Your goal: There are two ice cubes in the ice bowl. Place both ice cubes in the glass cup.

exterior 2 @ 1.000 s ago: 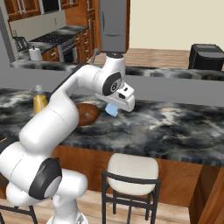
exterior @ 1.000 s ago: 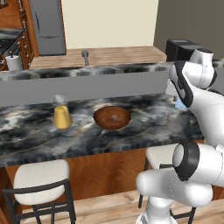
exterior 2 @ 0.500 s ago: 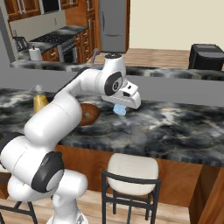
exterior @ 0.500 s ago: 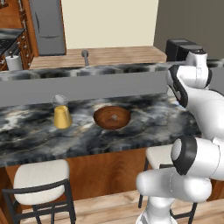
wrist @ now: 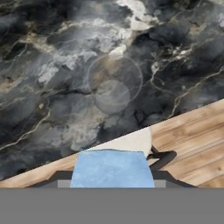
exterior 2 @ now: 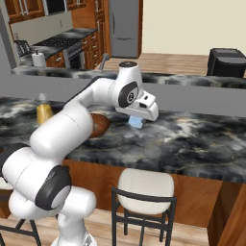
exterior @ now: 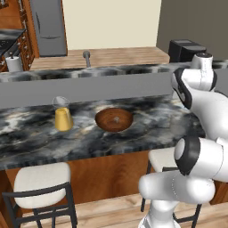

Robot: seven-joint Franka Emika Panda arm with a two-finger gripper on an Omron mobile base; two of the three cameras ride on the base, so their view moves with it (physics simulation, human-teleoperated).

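The gripper [exterior 2: 138, 121] hangs above the dark marbled counter [exterior 2: 192, 139], to the right of the ice bowl [exterior: 114, 120], with its jaws part-way closed on a pale blue ice cube [exterior 2: 136, 122]. In the hand view the same cube [wrist: 112, 168] sits between the finger tips at the bottom of the picture, covering them; below it lie the counter's front edge, a pale stool seat [wrist: 131, 142] and the wooden floor [wrist: 192, 140].

The ice bowl rests near the middle of the counter, well back from the front edge. A small pale spot [exterior: 116, 119] shows in its centre; it is too small to confirm as the second cube. From the right base view the bowl [exterior 2: 98, 126] is largely hidden behind the arm's white forearm [exterior 2: 72, 120], which crosses in front of it.

A carafe stands upright on the counter to the left of the bowl, near it but not touching, its lower part yellow-orange. In the right base view the carafe [exterior 2: 43, 109] stands towards the counter's left end, beyond the arm. The glass cup, clear and empty, stands to the right of the bowl, close to the held cube.

A raised grey ledge [exterior: 111, 84] runs along the counter's rear edge. Beyond it stand a faucet [exterior: 87, 57], a refrigerator [exterior: 46, 26], and a black appliance [exterior: 185, 50] at the right. Two stools [exterior: 40, 182] stand under the front edge.
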